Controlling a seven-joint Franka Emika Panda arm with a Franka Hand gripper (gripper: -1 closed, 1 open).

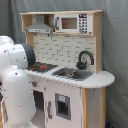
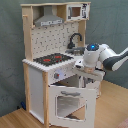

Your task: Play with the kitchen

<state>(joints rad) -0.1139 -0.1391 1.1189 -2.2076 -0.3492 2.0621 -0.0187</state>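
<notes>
The kitchen [image 1: 70, 85] [image 2: 50, 75] is a tall white and light-wood toy with a black-and-red hob [image 1: 43, 66] [image 2: 51, 59]. It also has a black faucet [image 1: 85, 57] [image 2: 75, 39] over a sink [image 1: 73, 74], and a grey hood [image 1: 40, 25] [image 2: 49, 19]. In the second exterior view its windowed oven door [image 2: 67, 103] hangs open, tilted outward. My gripper [image 2: 84, 76] sits just above the door's top edge, at the front of the counter. In the first exterior view my own white arm [image 1: 17, 80] hides the gripper.
A toy microwave [image 1: 73, 23] sits on the top shelf next to the hood. A white cabinet door with a dark panel [image 1: 63, 106] is below the sink. A grey curtain [image 1: 114, 45] hangs behind, over a wooden floor [image 2: 112, 112].
</notes>
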